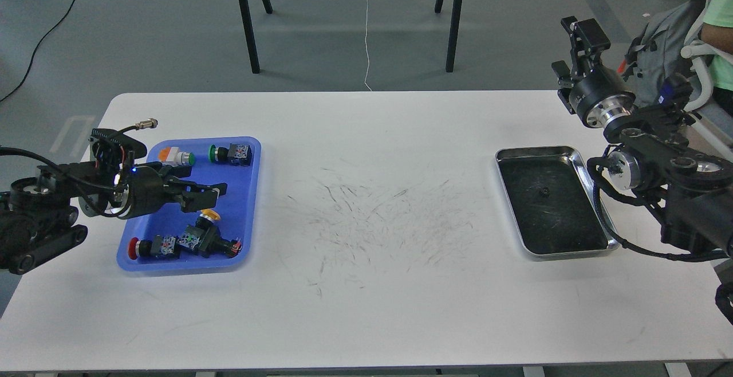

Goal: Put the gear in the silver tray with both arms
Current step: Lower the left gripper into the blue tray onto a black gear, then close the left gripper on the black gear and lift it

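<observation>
The silver tray (595, 216) lies at the right of the white table, its dark scratched bottom bare except for a tiny dark speck in the middle. Several push-button parts lie in a blue plastic tray (252, 153) at the left: an orange-capped one (174, 156), a green one (229, 153), a yellow-capped one (207, 219) and a red one (153, 247). My left gripper (219, 192) hovers over the middle of the blue tray, fingers pointing right, slightly apart and empty. My right gripper (581, 26) is raised beyond the table's far right corner, fingers apart, holding nothing.
The white table (366, 285) has scuff marks in its middle. Black stand legs (246, 22) and cables stand on the floor behind it. A person and a chair (701, 50) are at the far right, close to my right arm.
</observation>
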Motion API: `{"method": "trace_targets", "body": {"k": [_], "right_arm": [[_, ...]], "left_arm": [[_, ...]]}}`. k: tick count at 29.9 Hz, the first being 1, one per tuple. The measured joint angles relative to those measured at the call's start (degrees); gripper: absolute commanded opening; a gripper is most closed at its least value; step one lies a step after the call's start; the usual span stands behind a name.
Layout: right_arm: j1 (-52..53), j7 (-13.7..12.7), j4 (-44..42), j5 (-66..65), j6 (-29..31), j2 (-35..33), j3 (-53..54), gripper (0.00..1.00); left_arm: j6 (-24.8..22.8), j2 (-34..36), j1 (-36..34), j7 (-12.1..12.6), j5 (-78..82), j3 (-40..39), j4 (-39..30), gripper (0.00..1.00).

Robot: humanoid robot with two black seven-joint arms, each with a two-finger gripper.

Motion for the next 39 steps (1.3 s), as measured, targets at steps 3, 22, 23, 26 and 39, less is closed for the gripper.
{"method": "trace_targets", "body": {"k": [3,22,23,26,39], "right_arm": [[-0.1,0.0,-0.1,0.0,0.0,0.0,0.0,0.95],[-0.4,0.0,-0.3,-0.1,-0.1,0.0,-0.3,0.95],[-0.4,0.0,-0.3,-0.1,-0.1,0.1,-0.2,0.95],[-0.4,0.0,-0.2,-0.1,-0.1,0.4,-0.2,0.95],[-1.0,0.0,-0.2,0.5,-0.3,0.7,2.0,0.95]], "left_arm": [[1.5,-0.1,0.0,0.0,0.2,0.0,1.4,0.97],[-0.5,-3.3,-0.2,0.0,-2.6,-1.1,2.0,0.99],[-0.2,-3.3,-0.2,0.0,-2.5,-1.0,2.1,0.99],[1.1,-3.3,0.1,0.0,-2.0,-0.6,2.4,0.99],[2.2,-5.1,0.5,0.0,-1.1,3.2,5.7,0.93]]}}
